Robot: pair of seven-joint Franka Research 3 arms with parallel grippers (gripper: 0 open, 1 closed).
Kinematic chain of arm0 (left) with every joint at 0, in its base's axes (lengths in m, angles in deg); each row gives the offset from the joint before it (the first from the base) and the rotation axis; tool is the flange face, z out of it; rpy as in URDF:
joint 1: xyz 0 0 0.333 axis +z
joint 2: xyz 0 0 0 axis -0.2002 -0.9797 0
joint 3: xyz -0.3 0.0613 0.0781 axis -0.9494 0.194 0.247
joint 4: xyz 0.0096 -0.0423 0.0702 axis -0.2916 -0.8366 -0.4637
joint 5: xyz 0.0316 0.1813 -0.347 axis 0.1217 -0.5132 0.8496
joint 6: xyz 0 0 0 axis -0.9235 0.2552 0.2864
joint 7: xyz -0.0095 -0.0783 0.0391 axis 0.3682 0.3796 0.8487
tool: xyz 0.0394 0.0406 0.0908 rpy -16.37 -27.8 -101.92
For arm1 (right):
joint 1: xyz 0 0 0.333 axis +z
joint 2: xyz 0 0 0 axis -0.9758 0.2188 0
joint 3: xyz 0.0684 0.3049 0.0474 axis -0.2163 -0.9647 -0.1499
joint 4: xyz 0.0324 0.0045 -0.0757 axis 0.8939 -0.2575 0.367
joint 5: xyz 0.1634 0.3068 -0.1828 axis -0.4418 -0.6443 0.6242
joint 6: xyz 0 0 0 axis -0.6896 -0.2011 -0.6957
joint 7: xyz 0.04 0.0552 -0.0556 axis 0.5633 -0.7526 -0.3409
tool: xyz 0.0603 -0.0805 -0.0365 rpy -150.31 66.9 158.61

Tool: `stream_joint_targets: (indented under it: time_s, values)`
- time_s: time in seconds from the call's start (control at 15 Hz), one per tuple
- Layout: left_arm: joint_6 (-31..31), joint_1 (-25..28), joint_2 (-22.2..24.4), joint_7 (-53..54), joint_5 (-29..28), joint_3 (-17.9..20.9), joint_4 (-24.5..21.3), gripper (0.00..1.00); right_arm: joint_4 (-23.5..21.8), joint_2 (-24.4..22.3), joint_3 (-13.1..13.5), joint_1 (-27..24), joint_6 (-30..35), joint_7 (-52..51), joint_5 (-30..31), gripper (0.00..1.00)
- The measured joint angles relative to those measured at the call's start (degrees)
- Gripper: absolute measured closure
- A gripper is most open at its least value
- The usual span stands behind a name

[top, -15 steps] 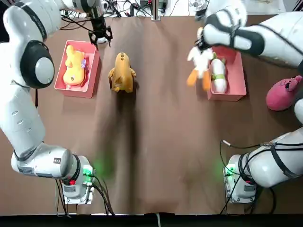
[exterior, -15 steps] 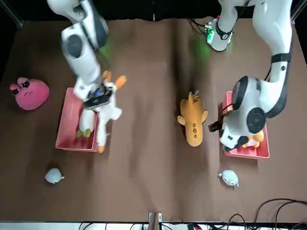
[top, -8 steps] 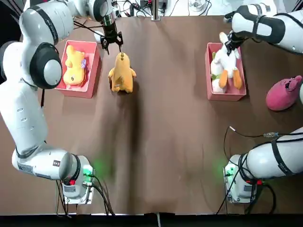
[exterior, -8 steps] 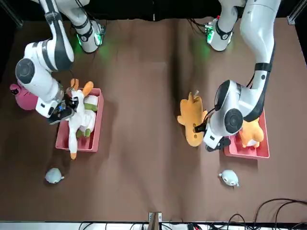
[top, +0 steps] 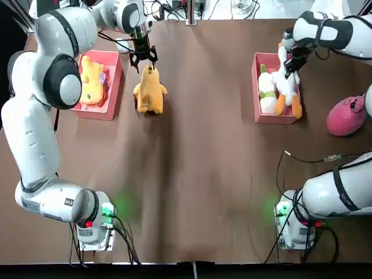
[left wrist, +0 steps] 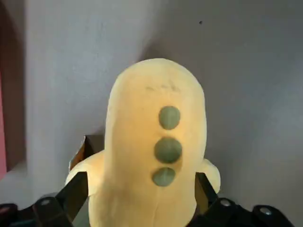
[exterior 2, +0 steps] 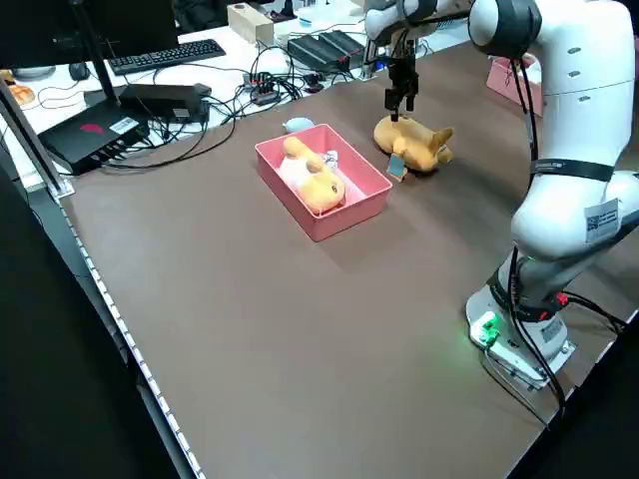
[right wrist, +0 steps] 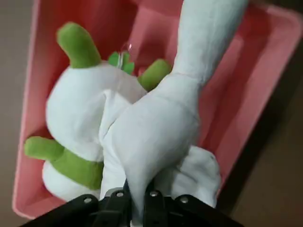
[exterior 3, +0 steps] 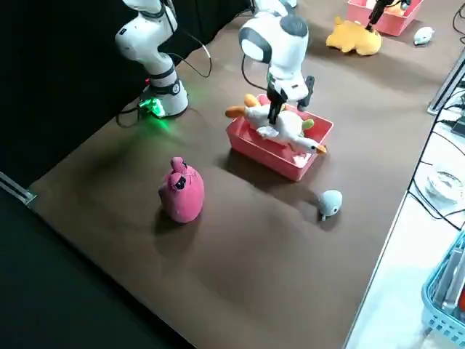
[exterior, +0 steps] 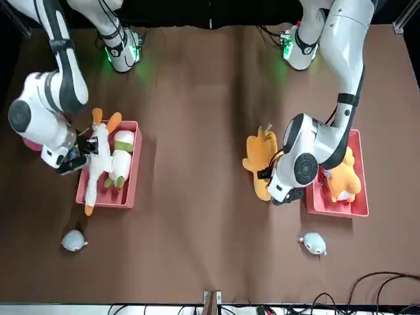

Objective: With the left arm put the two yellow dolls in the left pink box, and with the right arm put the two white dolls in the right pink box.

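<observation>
One yellow doll (top: 150,91) lies on the brown table just right of the left pink box (top: 116,87). Another yellow doll (top: 91,75) lies inside that box. My left gripper (top: 143,58) is open at the table doll's far end, its fingers (left wrist: 75,189) either side of the doll's body (left wrist: 158,142). My right gripper (top: 293,55) is shut on a white doll with orange feet (top: 288,81), held low over the right pink box (top: 255,87). A white doll with green parts (top: 267,90) lies in that box beside it.
A pink round plush (top: 347,114) sits right of the right box. Two small grey-blue toys (exterior: 74,241) (exterior: 314,243) lie near the table's far edge. Cables run along that edge.
My right gripper carried the white doll from left of the right box to over it and lowered it. My left gripper moved from the left box to the yellow doll on the table.
</observation>
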Motion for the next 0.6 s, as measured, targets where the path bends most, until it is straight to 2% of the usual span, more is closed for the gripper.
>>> stream_joint_targets:
  time_s: [0.33, 0.6]
  values:
    - [-2.4, -0.7, -2.3, 0.2, 0.0, 0.0, 0.0, 0.01, 0.3, 5.5, 0.0, -0.3, -6.8, -0.8, -0.2, 0.91]
    - [-2.8, -0.9, -3.9, 0.2, 0.0, 0.0, -0.1, 0.01, 1.9, 7.9, 0.0, -1.3, -7.6, -4.6, -0.2, 0.88]
